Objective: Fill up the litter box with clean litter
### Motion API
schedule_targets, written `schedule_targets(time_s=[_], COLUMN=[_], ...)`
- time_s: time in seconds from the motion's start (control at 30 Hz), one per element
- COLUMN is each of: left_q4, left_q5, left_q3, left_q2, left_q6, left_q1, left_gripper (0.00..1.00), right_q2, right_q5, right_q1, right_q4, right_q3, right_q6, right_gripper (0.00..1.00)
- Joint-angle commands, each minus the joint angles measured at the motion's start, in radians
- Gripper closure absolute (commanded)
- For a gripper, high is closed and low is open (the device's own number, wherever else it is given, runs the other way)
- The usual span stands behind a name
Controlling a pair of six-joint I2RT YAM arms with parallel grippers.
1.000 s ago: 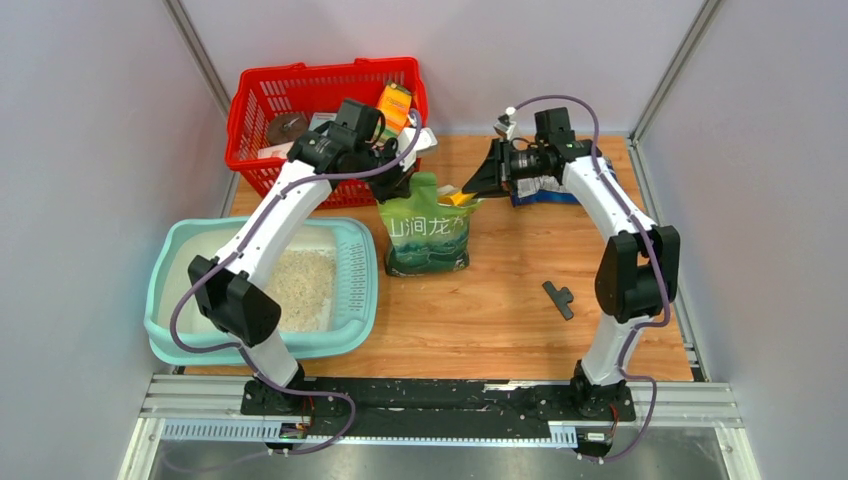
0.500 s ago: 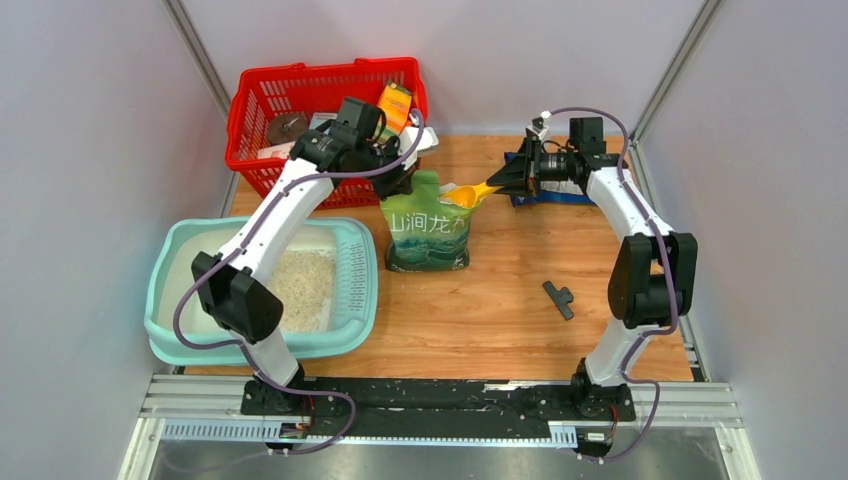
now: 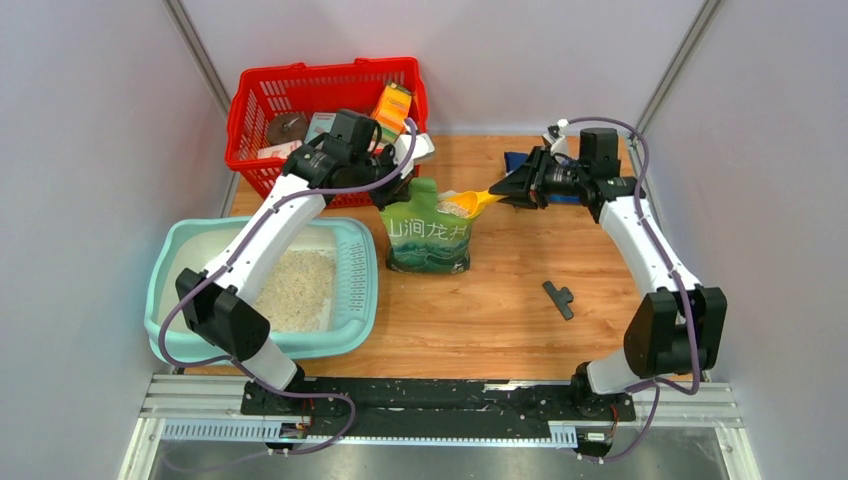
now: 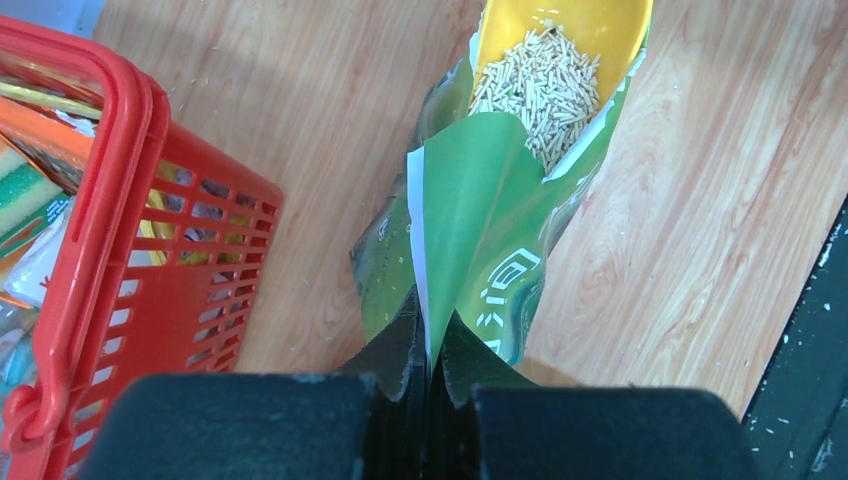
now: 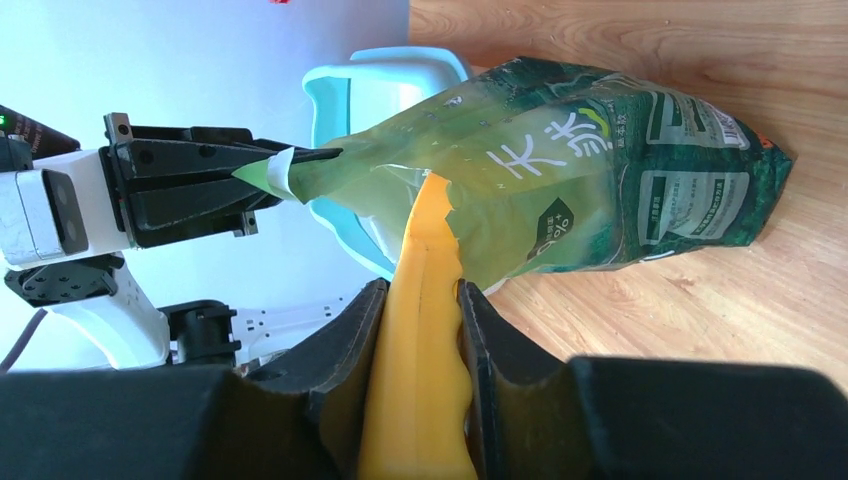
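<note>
The litter box (image 3: 166, 262) lies on the table (image 3: 520, 320) well to the left of the left gripper (image 4: 428, 348) and nearer the arm bases. A loose heap of clean litter (image 3: 296, 288) is spread in its white inside, and the slotted ledge is on the side facing the gripper. A red basket (image 3: 262, 92) full of mixed items stands just beside that gripper, on its left. The left gripper is closed on the top edge of the green bag (image 3: 428, 238); the film is seen pinched flat between the two fingers, and the mouth is held open. The bag stands directly below and ahead of this hand.

A yellow scoop (image 4: 560, 28) reaches into the bag's mouth from the right, and a load of pale pellets (image 4: 540, 88) rests in its bowl at the opening. The scoop's handle is clamped between the fingers of the right gripper (image 5: 421, 290), which is closed on it just to the right of the bag. A small black part (image 3: 559, 298) lies on the table well apart from the right gripper, towards the arm bases.
</note>
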Motion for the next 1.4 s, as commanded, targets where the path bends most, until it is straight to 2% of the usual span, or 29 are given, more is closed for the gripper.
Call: schedule_targets(time_s=[0.0, 0.2, 0.37, 0.5, 0.77, 1.0, 1.07, 1.17, 1.27, 1.37], left_q4=[0.169, 0.172, 0.215, 0.232, 0.179, 0.231, 0.226, 0.220, 0.217, 0.225], left_q5=[-0.045, -0.092, -0.201, -0.226, -0.162, -0.152, -0.158, -0.154, -0.152, -0.152], left_q3=[0.032, 0.051, 0.071, 0.078, 0.086, 0.040, 0.044, 0.046, 0.049, 0.051], left_q2=[-0.132, -0.111, -0.096, -0.102, -0.123, -0.159, -0.159, -0.160, -0.157, -0.157], left_q6=[-0.038, -0.020, -0.017, 0.005, 0.043, 0.065, 0.071, 0.088, 0.086, 0.076], left_q1=[0.027, 0.027, 0.027, 0.027, 0.027, 0.027, 0.027, 0.027, 0.027, 0.027], left_gripper=[1.00, 1.00, 1.00, 1.00, 1.00, 1.00, 1.00, 1.00, 1.00, 1.00], right_q2=[-0.028, -0.020, 0.023, 0.026, 0.000, -0.017, -0.024, -0.031, -0.038, -0.037], right_q5=[0.015, -0.077, -0.208, -0.215, -0.182, -0.191, -0.188, -0.182, -0.142, -0.127], right_q1=[-0.026, -0.043, -0.054, -0.060, -0.077, -0.075, -0.107, -0.109, -0.109, -0.108], right_q4=[0.246, 0.658, 0.787, 0.743, 0.651, 0.642, 0.642, 0.574, 0.404, 0.376], right_q3=[-0.096, -0.222, -0.248, -0.176, -0.154, -0.185, -0.179, -0.127, -0.061, -0.053], right_q6=[0.109, 0.354, 0.432, 0.402, 0.371, 0.357, 0.362, 0.304, 0.177, 0.185], right_gripper=[1.00, 1.00, 1.00, 1.00, 1.00, 1.00, 1.00, 1.00, 1.00, 1.00])
